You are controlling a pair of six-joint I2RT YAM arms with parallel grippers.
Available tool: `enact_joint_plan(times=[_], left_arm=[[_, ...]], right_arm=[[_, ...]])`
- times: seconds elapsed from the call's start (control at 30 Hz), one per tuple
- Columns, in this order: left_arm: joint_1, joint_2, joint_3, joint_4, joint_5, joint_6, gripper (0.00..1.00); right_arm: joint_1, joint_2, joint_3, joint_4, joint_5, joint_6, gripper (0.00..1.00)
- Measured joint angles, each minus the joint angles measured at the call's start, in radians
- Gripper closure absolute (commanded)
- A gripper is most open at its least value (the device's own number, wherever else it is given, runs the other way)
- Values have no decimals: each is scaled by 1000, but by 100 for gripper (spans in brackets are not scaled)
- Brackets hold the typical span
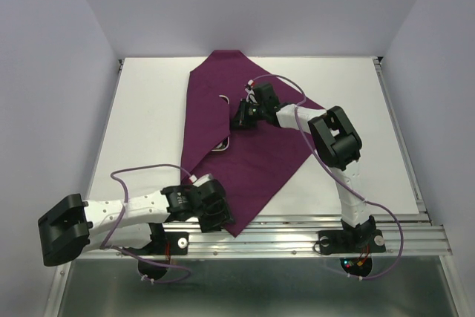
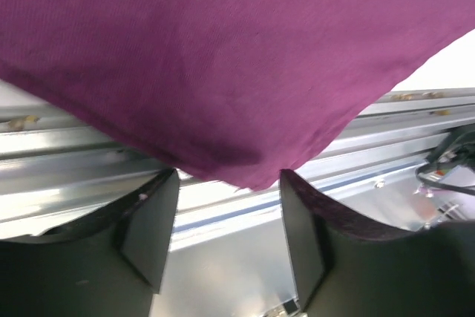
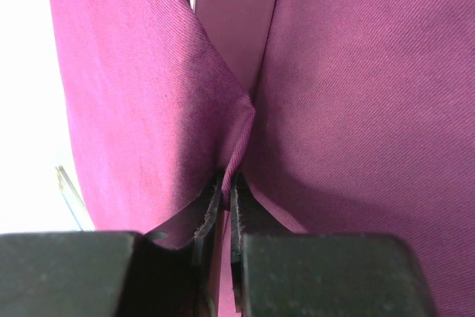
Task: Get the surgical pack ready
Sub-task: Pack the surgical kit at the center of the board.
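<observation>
The white table (image 1: pixel 148 124) carried the lot, and across it sprawled the surgical pack (image 1: pixel 256 172). It was a big maroon cloth folded over itself, its far point near the back wall and its near corner draped over the aluminium rail (image 1: pixel 297 231). The right gripper (image 3: pixel 225 183) was clamped tight on a raised ridge of the cloth mid-table, jaws nearly touching, fabric squeezed between them. The left gripper (image 2: pixel 228 176) sat at that near corner, fingers wide apart, the cloth's tip hanging just above the gap, nothing pinched. Under the fold, only a long shiny edge of a steel tray (image 1: pixel 221 145) peeked out, both its ends showing; the rest was covered.
</observation>
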Motion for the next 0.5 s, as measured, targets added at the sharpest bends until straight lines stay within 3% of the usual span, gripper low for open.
enact_joint_plan(times=[0.27, 0.5], left_arm=[[18, 72, -6, 73, -23, -10, 47], [21, 121, -6, 75, -33, 5, 45]], right_arm=[[0, 0, 0, 0, 0, 0, 99], [0, 0, 0, -1, 0, 0, 99]])
